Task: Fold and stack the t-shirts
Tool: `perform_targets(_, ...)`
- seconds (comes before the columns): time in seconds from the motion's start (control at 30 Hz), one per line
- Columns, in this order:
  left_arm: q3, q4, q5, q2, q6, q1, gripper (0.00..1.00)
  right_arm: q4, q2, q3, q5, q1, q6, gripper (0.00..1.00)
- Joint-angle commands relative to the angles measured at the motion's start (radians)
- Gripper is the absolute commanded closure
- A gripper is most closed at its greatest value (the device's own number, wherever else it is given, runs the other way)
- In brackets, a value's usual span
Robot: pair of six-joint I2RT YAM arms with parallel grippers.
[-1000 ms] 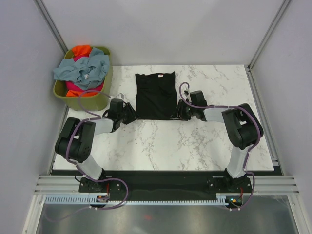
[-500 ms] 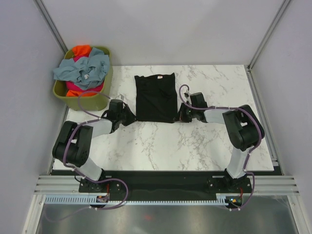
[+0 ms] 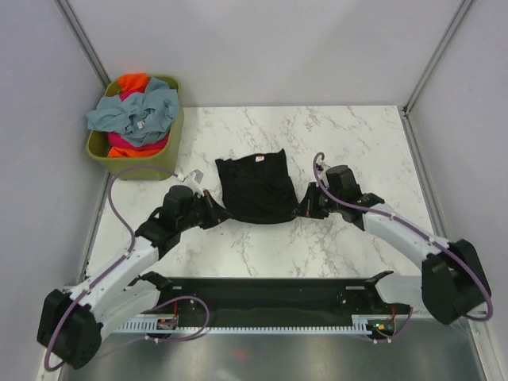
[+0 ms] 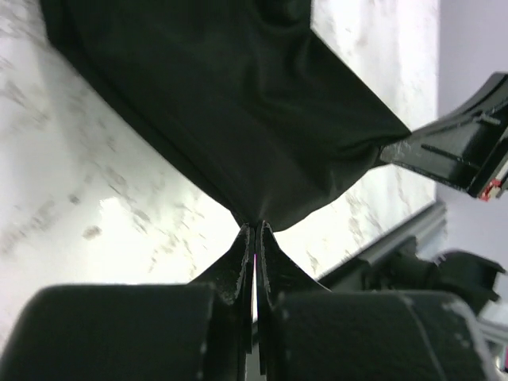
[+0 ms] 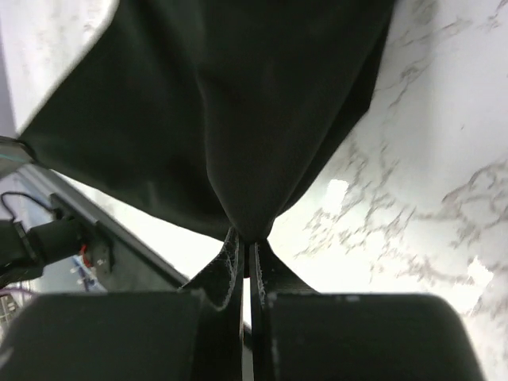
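The black t-shirt (image 3: 255, 189) with a small white tag lies in the middle of the marble table, its near edge lifted and stretched between both grippers. My left gripper (image 3: 217, 214) is shut on the shirt's near left corner; in the left wrist view the cloth (image 4: 238, 95) fans out from the closed gripper (image 4: 255, 226). My right gripper (image 3: 302, 209) is shut on the near right corner; the right wrist view shows the cloth (image 5: 238, 103) pinched at the closed gripper (image 5: 246, 238). Grey-blue (image 3: 135, 111), orange (image 3: 132, 81) and magenta-pink (image 3: 127, 143) shirts lie piled in the basket.
The olive-green basket (image 3: 163, 159) stands at the table's far left corner. Grey walls enclose the table on three sides. A black rail with the arm bases (image 3: 270, 294) runs along the near edge.
Both grippers have pulled toward the near edge with the shirt's near corners in them. The shirt has slid nearer and its near edge is now raised and stretched wide.
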Motion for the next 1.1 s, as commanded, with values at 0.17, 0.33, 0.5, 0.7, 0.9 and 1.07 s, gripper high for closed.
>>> perform_targets(0.17,0.182,-0.345,-0.051,-0.194,-0.102,-0.056,0.98,-0.316,-0.207,0.174,0.121,0.023,0.051,1.00)
perform_targets(0.33,0.279,-0.394,-0.086,-0.125,-0.055,-0.056,0.98,-0.372,-0.098,0.313,0.152,0.022,-0.002,1.00)
perform_targets(0.5,0.330,-0.394,-0.109,-0.020,-0.036,-0.049,0.98,-0.376,0.042,0.424,0.161,0.020,-0.035,1.00)
perform_targets(0.7,0.408,-0.388,-0.103,0.110,0.014,0.012,0.98,-0.379,0.197,0.547,0.154,0.005,-0.074,1.00)
perform_targets(0.9,0.471,-0.354,-0.034,0.242,0.068,0.118,0.98,-0.379,0.356,0.671,0.126,-0.033,-0.108,1.00)
perform_targets(1.07,0.536,-0.307,0.007,0.397,0.105,0.180,0.97,-0.379,0.499,0.777,0.100,-0.055,-0.127,1.00)
